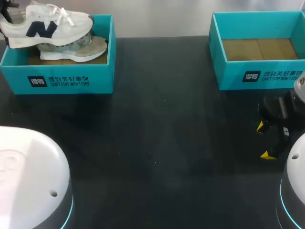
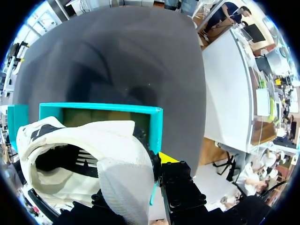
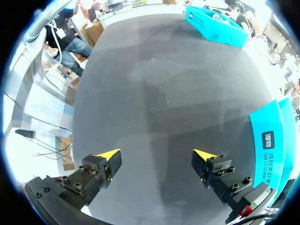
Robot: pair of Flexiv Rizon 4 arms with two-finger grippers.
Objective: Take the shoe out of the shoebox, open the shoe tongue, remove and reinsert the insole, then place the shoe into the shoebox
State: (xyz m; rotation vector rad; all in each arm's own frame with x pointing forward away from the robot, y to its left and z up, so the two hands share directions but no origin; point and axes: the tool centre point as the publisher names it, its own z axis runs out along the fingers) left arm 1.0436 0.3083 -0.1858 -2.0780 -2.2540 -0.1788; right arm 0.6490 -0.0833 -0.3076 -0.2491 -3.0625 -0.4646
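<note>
Nearest to where I stood, the left arm's white housing point(image 1: 28, 176) filled the lower left of the head view, and the right arm's white housing point(image 1: 295, 186) rose at the lower right edge, both over the black table point(image 1: 162, 143).

At the upper left sat the left shoebox point(image 1: 57, 78), teal and open. The white shoe point(image 1: 45, 24) was up above its rim, heel hanging past the frame's left side and toe pointing right. A second shoe point(image 1: 76, 47) lay on its side in the box beneath it, and the 2 looked to be touching.

From the left wrist, the left gripper point(image 2: 133, 178) pinched the shoe's heel wall between its black fingers. Only 1 yellow tip point(image 2: 166, 157) showed beside the white fabric. The box's teal wall point(image 2: 157, 129) lay just ahead, under the shoe.

At the upper right stood the right shoebox point(image 1: 257, 76), showing a brown cardboard floor. Below it, near the right edge, the right gripper point(image 1: 264, 140) hung over bare table. From its own wrist its fingers point(image 3: 105, 161) were spread wide with nothing between them.
</note>
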